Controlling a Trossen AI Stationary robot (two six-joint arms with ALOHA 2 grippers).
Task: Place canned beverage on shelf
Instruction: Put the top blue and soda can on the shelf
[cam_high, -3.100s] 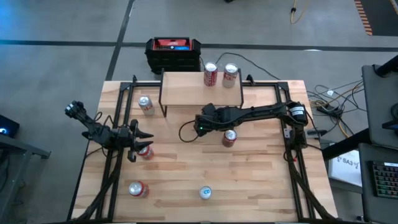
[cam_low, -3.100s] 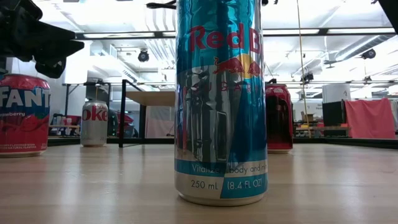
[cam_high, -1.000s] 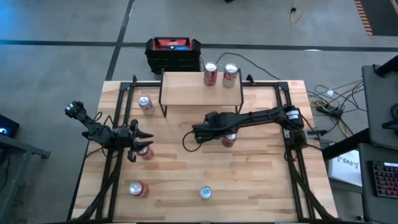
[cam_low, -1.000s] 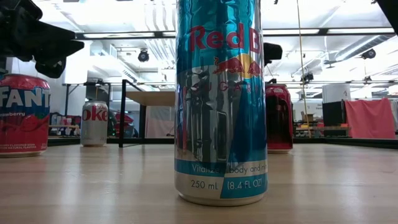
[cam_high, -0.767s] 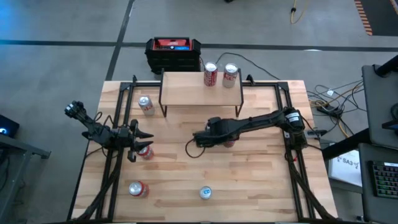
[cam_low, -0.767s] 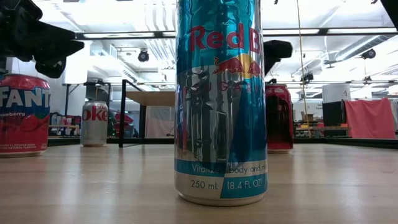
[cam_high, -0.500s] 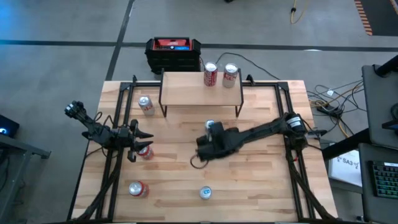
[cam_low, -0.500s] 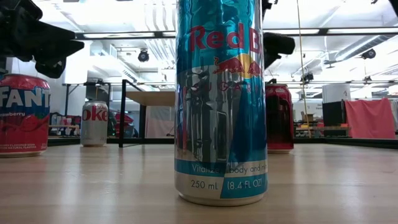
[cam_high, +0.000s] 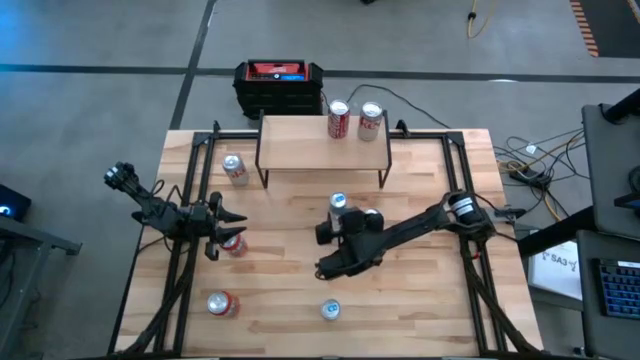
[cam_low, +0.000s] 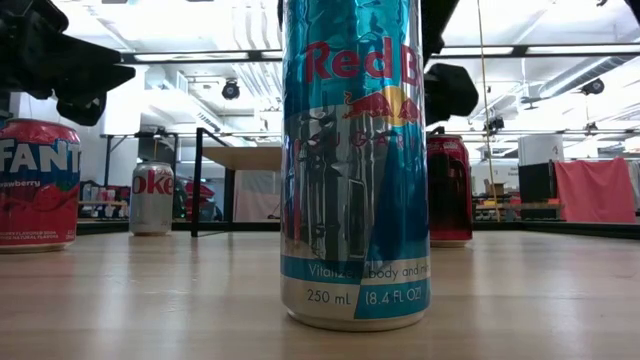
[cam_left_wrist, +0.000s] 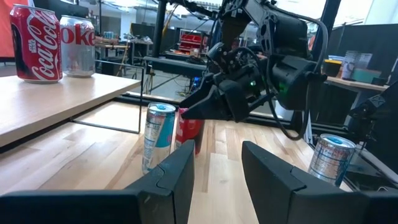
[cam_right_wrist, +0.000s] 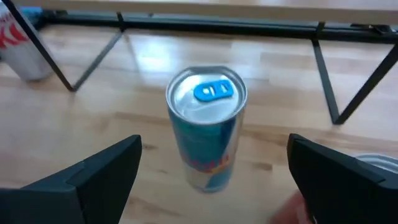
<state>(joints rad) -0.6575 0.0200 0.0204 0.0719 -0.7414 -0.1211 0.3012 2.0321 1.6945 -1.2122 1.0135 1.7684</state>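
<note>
A: Right gripper (cam_high: 346, 225), high view: out over the middle of the table (cam_high: 420, 300), pointed toward the shelf (cam_high: 300, 140). The blue can (cam_high: 338, 203) stands upright just past it, on the table in front of the shelf. Not gripped.

B: And the left?

A: Left gripper (cam_high: 222, 228) waits at the table's left side. The shelf board holds two cans (cam_high: 355, 119) at its right end; the rest of the board is bare.

B: Low view?

A: Little use. A near blue can (cam_low: 350, 160) fills the middle and hides the target. The shelf (cam_low: 240, 157) shows behind it.

B: Left wrist view?

A: The left gripper (cam_left_wrist: 217, 162) has its fingers apart with nothing between. Across the table, the right arm hangs beside the blue can (cam_left_wrist: 158, 134), with a red can (cam_left_wrist: 189, 127) just behind it (close enough to get bumped, I'd say).

B: Right wrist view?

A: Clearest. The right gripper (cam_right_wrist: 212, 149) is spread wide and empty, and the blue can (cam_right_wrist: 206, 124) stands centred ahead between the two fingers. Neither finger touches it. The shelf legs are beyond.

B: So which step?

A: Approach, by my reading: lined up, grasp not yet made. The next move calls for easing forward and down until the fingers flank the can's body, then closing squarely. After that, lift clear of the board's edge and set the can on the bare stretch.
</note>
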